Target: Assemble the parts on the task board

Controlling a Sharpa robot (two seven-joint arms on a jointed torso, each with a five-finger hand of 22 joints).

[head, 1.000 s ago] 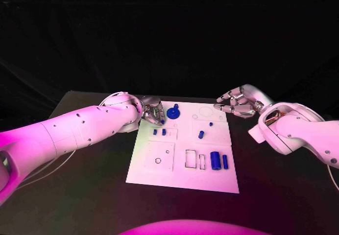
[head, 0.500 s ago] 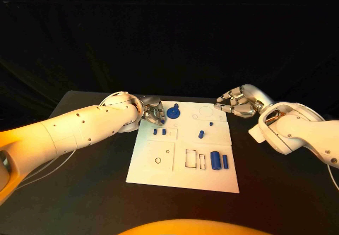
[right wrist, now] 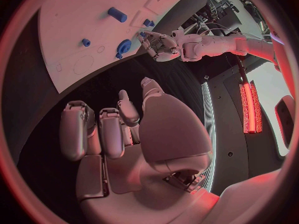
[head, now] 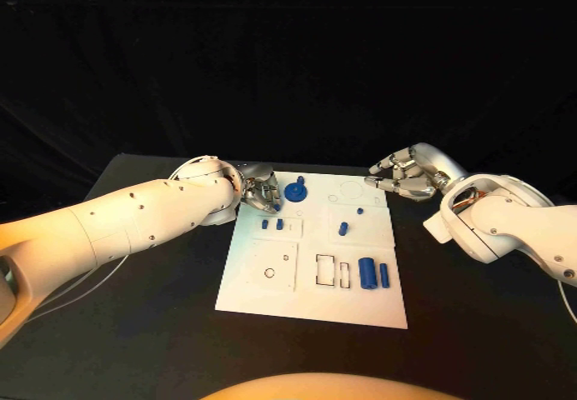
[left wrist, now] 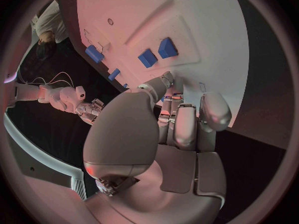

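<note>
I see the task board (head: 315, 287) lying in the centre of the frame on the black table (head: 144, 333). My left hand (head: 258, 192) is at the board's upper left corner, fingers curled together over the edge; I cannot tell if it pinches anything. Just right of it lies a round blue part (head: 296, 195). My right hand (head: 403, 177) is off the board's upper right corner, fingers curled in, holding nothing. Two long blue parts (head: 374, 273) stand lower right.

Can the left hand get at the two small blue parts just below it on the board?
Probably yes. The left hand hovers at the task board's far left corner, the two small blue parts lie close by, uncovered.
</note>
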